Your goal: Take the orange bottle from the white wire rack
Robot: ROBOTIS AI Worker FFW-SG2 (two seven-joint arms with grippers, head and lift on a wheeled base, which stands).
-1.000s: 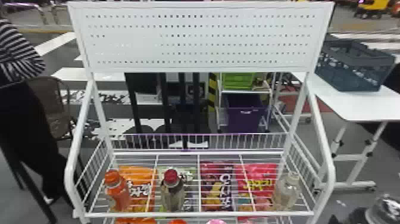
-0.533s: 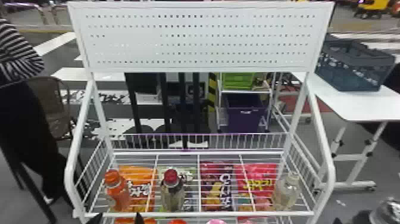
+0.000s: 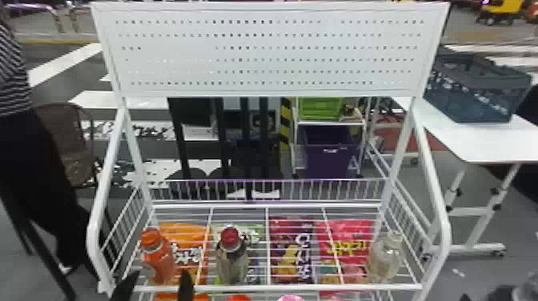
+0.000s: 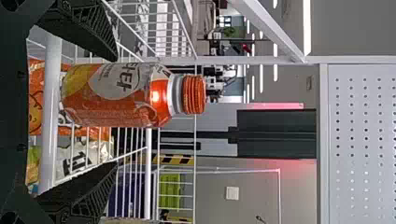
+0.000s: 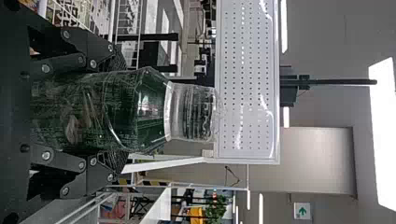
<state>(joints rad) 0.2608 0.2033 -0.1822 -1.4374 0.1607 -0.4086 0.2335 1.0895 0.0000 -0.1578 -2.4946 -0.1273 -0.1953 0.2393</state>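
Head view: 3 bottles upright on rack (image 3: 304,287): orange bottle (image 3: 159,262) at left, red-cap bottle (image 3: 232,262), clear bottle (image 3: 385,260); 4 bags (image 3: 344,240) behind wires. Left wrist view adds label (image 4: 119,79); left gripper (image 3: 156,286) spread, orange bottle between fingers. Right wrist view: right gripper (image 3: 498,294) pinching 4th bottle (image 5: 135,112).

Orange bottle (image 3: 160,262) – white rack (image 3: 272,287)
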